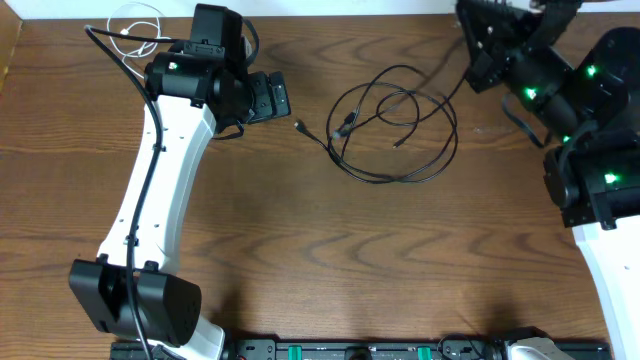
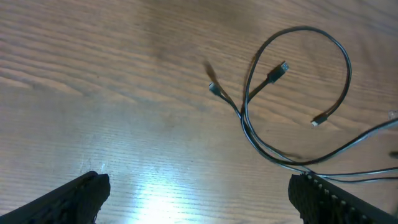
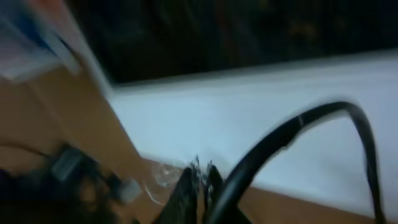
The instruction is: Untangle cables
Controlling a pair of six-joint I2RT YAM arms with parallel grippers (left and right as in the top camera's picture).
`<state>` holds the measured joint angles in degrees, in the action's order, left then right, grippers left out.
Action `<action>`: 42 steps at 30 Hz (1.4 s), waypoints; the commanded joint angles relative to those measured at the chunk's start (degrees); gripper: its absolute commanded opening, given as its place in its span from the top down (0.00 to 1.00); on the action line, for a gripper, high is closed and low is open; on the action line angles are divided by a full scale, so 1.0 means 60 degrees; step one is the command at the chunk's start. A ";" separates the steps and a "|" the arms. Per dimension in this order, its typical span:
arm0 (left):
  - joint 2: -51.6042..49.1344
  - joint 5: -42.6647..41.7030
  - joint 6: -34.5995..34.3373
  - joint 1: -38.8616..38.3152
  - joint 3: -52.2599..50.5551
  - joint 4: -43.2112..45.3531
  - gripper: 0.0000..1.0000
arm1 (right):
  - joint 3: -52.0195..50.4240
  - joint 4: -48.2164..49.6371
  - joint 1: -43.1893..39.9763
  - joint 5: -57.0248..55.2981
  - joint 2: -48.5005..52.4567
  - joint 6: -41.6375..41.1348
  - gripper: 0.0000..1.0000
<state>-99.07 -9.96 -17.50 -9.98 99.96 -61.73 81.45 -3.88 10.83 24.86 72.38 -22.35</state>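
Black cables [image 1: 345, 122] lie looped mid-frame on the worktop [image 1: 300, 230], a white cable [image 1: 124, 32] upper left; the left gripper [image 2: 199, 186] holds its jaws spread wide, the right gripper [image 3: 200, 180] pressed together.

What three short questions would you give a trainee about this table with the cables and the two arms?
1. True or false: the left arm's fingers grip the black cables.
2. Where does the white cable lie? A) inside the black loop; B) near the table's far left corner; C) at the near edge.
3. Which arm's fingers are shut?
Key: 1 false, they stand wide apart and hold nothing. 2 B. 3 the right arm's fingers.
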 commanded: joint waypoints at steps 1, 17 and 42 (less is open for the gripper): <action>0.0036 0.0080 0.0189 -0.0004 0.0036 -0.0062 0.02 | 0.0069 0.1494 0.0051 0.0448 -0.0080 -0.1738 0.99; 0.0036 0.0080 0.0193 -0.0004 0.0036 -0.0069 0.02 | 0.2033 0.3107 0.0055 0.0331 0.0062 -0.2583 0.98; 0.0036 0.0058 0.0193 -0.0004 0.0036 -0.0208 0.02 | 0.2033 -0.6954 0.1475 0.1902 0.3974 0.1909 0.98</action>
<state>-99.07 -10.00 -17.47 -9.98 99.98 -62.43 93.45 -43.40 17.78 34.35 94.28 -20.49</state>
